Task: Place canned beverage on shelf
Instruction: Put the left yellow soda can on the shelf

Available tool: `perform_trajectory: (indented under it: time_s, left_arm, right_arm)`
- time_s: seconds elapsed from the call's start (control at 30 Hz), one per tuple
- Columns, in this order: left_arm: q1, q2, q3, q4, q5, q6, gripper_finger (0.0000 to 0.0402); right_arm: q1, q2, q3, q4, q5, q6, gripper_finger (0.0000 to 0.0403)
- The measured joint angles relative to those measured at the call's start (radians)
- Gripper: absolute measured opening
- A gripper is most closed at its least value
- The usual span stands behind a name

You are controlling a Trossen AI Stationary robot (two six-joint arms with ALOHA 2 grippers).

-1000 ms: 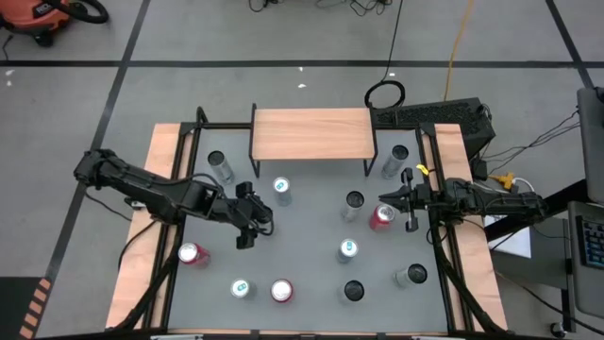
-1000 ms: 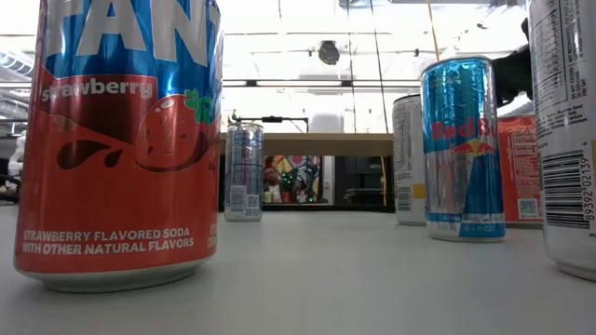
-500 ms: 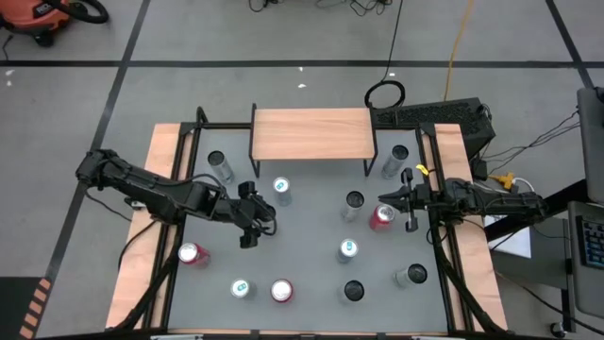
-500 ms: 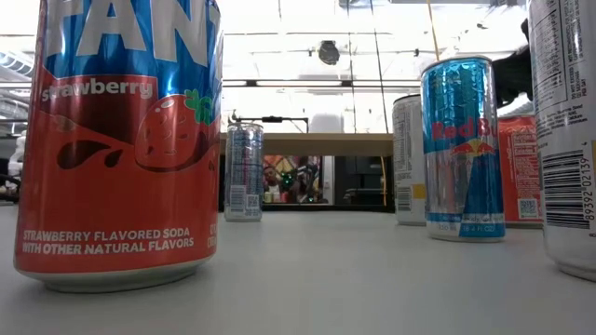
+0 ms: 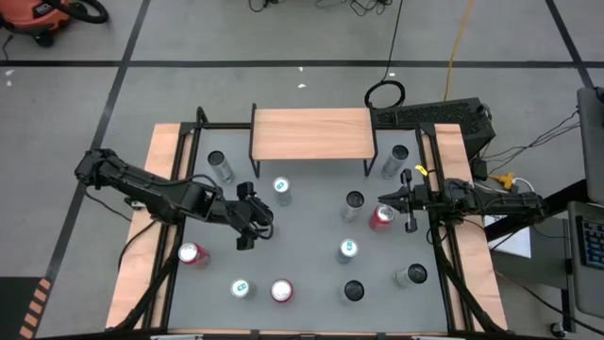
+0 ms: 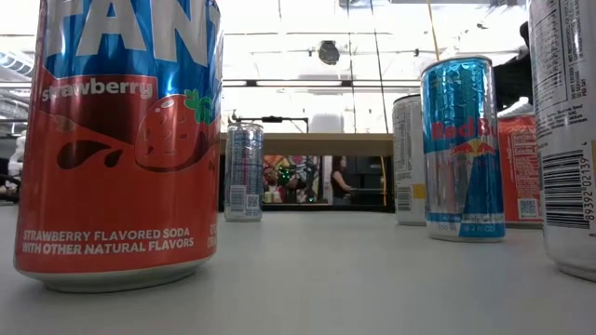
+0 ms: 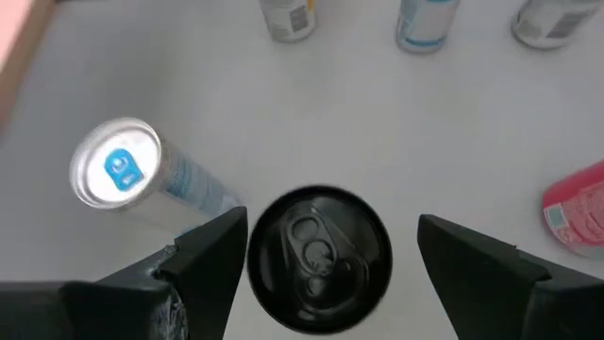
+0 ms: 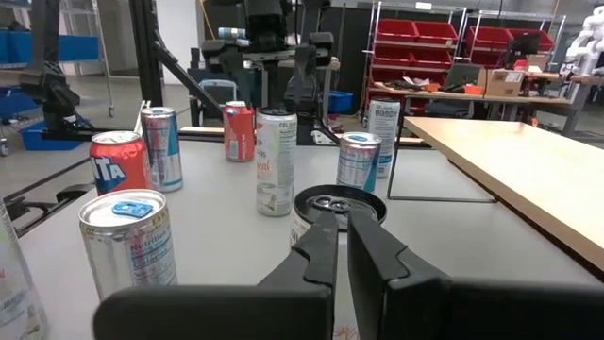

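The shelf (image 5: pixel 311 134), a low rack with a light wooden top on thin black legs, stands at the table's far middle with nothing on its top. My left gripper (image 5: pixel 255 224) is left of the table's centre, slanting down, with a black-topped can (image 7: pixel 319 260) below its open fingers. My right gripper (image 5: pixel 385 200) is shut and held level at the right side. It touches nothing, and another black-topped can (image 8: pixel 338 202) stands just past its fingertips. My left gripper is open above the black-topped can and does not hold it. The fingers slant down from the table's left. The can is upright, top up. It rests on the table.
Several other cans stand about the table: a blue-topped one (image 5: pixel 281 189) close beyond my left gripper, a grey one (image 5: pixel 219 166), a red one (image 5: pixel 192 253) and more toward the near and right sides. Pale side boards with black rails (image 5: pixel 142 236) edge the table.
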Motion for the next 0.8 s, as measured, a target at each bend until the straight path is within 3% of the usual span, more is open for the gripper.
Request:
perform_trajectory:
  time_s: [0.8]
  left_arm:
    - [0.051,0.052,-0.043,0.013,0.07,-0.032,0.0311]
  right_arm:
    - [0.0,0.0,0.0,-0.001,-0.027,0.0,0.0]
